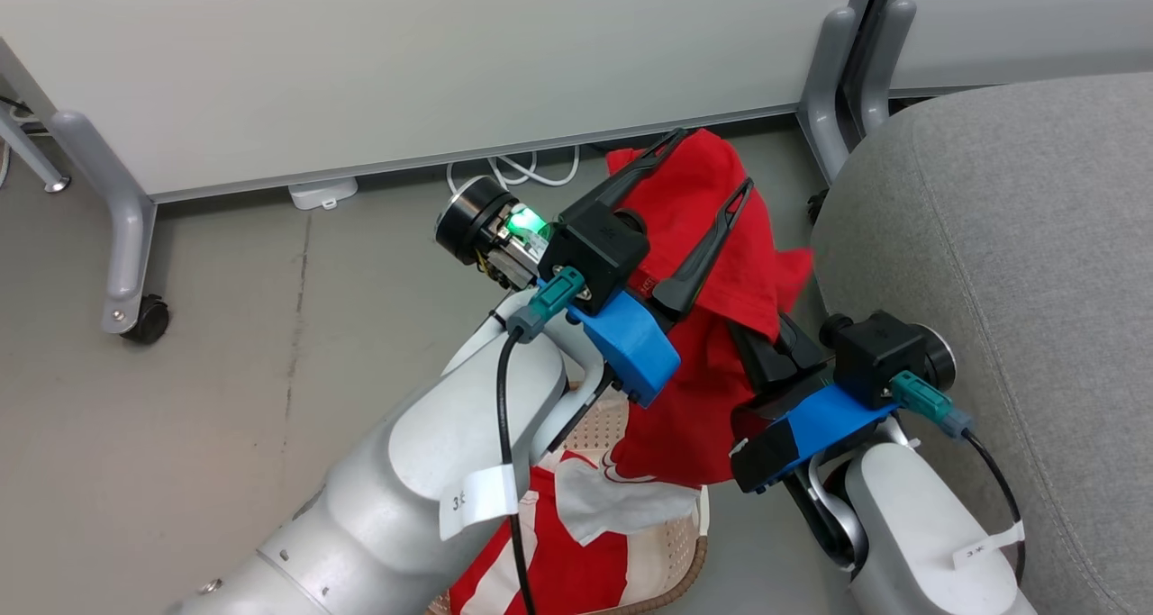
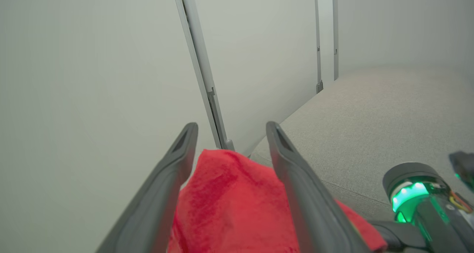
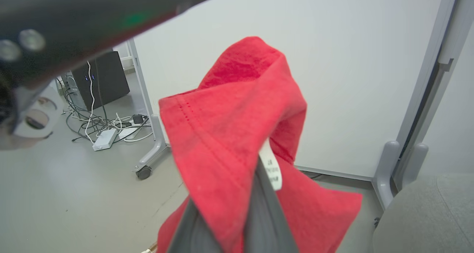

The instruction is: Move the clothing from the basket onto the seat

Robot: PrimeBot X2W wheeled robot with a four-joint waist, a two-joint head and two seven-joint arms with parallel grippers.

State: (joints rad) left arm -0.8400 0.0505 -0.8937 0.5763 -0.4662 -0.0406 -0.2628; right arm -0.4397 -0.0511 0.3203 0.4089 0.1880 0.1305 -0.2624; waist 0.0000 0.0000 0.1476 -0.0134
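From the head view we see our left gripper (image 1: 712, 160) spread wide, with the clothing (image 1: 712, 264) draped between its fingers, lifted above the basket (image 1: 689, 565) and just beside the seat (image 1: 1009, 264). The left wrist view shows those fingers apart around red fabric. In the right wrist view our right gripper (image 3: 237, 212) is clenched on the clothing.

A: Far side?
B: White partition panels (image 1: 405, 57) on grey legs; black caster (image 1: 147, 320) at left.
A: Floor (image 1: 225, 399)?
B: Grey, marked. White cable (image 1: 518, 169) looped near a white plug block (image 1: 322, 192), along the panel's bottom edge.
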